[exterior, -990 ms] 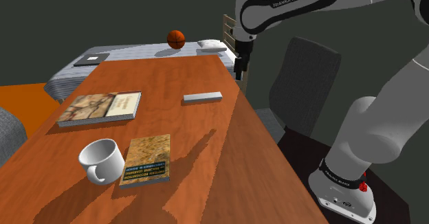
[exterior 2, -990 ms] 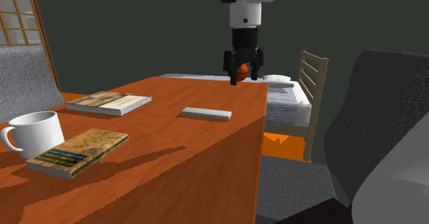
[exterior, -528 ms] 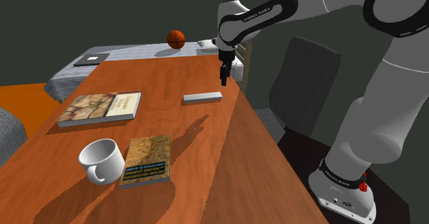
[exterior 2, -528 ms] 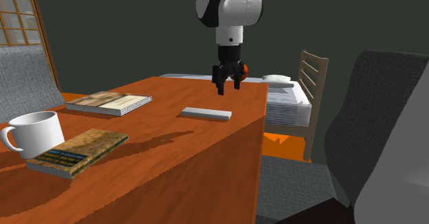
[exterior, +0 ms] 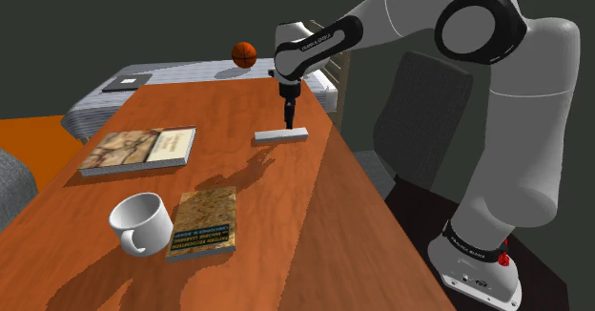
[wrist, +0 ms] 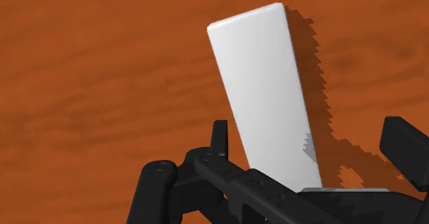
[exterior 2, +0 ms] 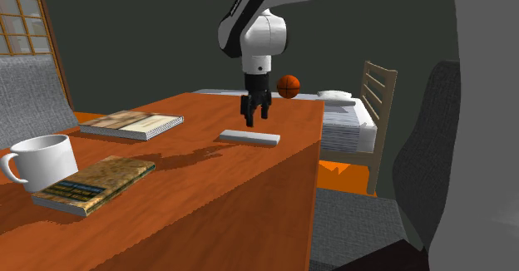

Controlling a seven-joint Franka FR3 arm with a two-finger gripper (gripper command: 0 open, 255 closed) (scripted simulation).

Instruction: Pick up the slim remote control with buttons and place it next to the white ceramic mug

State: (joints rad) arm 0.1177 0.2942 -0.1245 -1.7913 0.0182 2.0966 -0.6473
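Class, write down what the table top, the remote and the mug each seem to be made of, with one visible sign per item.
Table top: wood, reddish-brown with darker grain streaks, fairly matte.
Remote: plain pale grey slab, smooth and featureless; material left open, perhaps plastic.
Mug: plain white, smooth with soft shading; possibly ceramic, though nothing confirms it.

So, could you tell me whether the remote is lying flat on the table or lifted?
Lying flat: the remote rests on the wooden table, and the open gripper above it is not clasping it.
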